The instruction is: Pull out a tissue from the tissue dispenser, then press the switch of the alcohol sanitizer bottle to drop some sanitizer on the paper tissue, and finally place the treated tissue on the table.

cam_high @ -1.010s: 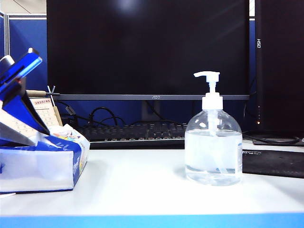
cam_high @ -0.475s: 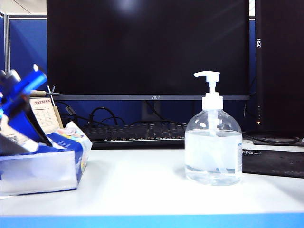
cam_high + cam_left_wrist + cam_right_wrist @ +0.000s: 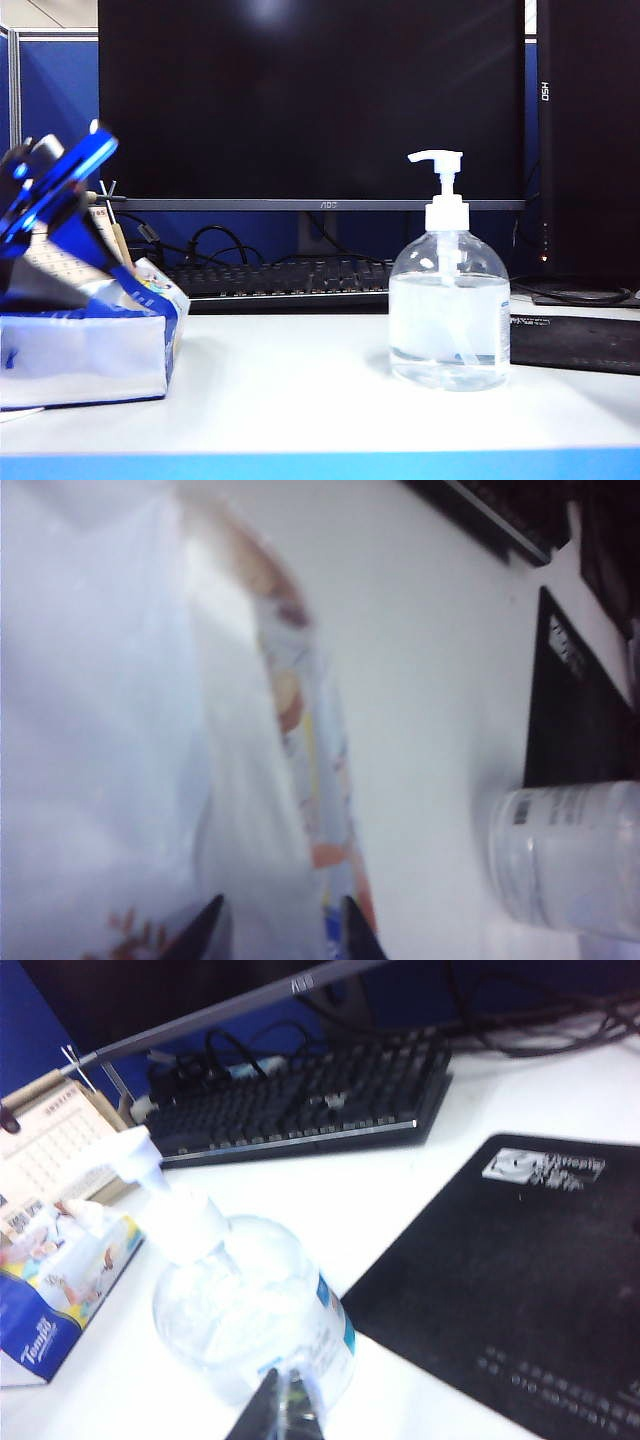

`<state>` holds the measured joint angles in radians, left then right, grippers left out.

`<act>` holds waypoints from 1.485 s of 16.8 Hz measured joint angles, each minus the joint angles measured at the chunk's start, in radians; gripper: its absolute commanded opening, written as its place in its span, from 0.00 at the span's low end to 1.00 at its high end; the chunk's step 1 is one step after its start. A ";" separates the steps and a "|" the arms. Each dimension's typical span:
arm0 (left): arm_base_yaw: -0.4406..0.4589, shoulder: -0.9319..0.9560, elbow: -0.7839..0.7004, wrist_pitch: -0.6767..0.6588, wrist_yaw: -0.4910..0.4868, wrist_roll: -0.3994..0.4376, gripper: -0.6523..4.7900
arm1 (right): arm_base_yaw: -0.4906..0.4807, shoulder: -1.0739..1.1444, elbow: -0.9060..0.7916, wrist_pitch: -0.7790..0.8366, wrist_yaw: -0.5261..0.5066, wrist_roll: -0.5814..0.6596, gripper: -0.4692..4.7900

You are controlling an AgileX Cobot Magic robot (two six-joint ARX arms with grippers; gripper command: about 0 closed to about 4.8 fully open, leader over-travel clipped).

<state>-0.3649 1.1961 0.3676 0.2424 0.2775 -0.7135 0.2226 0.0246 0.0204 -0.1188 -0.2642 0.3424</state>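
The tissue dispenser (image 3: 85,350) lies at the table's (image 3: 300,400) left end. My left gripper (image 3: 85,262) leans down onto its top. In the left wrist view the left gripper (image 3: 280,932) is open, its two dark fingertips either side of a white fold of tissue (image 3: 235,810) along the dispenser (image 3: 90,730). The alcohol sanitizer bottle (image 3: 449,315) stands right of centre, its white switch (image 3: 440,160) untouched. My right gripper (image 3: 277,1408) looks shut, hovering close in front of the bottle (image 3: 250,1310) below the switch (image 3: 150,1175); it does not show in the exterior view.
A dark monitor (image 3: 310,100) and a black keyboard (image 3: 285,280) fill the back of the table. A beige desk calendar (image 3: 55,1155) stands behind the dispenser (image 3: 60,1280). A black mat (image 3: 575,340) lies to the right of the bottle.
My left gripper has moved across the dispenser's top, nudging the pack slightly. The bottle has stayed put.
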 measured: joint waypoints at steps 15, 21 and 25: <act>0.000 0.022 0.031 -0.045 0.011 0.002 0.39 | 0.000 0.000 0.000 -0.028 0.000 0.000 0.09; -0.004 0.043 0.041 -0.062 0.050 -0.001 0.24 | 0.000 0.000 0.000 -0.029 0.001 0.000 0.09; -0.004 0.058 0.040 -0.072 0.024 -0.001 0.11 | 0.000 0.000 0.000 -0.029 0.001 0.000 0.09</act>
<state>-0.3691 1.2541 0.4080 0.1707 0.3019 -0.7143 0.2222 0.0246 0.0200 -0.1482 -0.2634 0.3428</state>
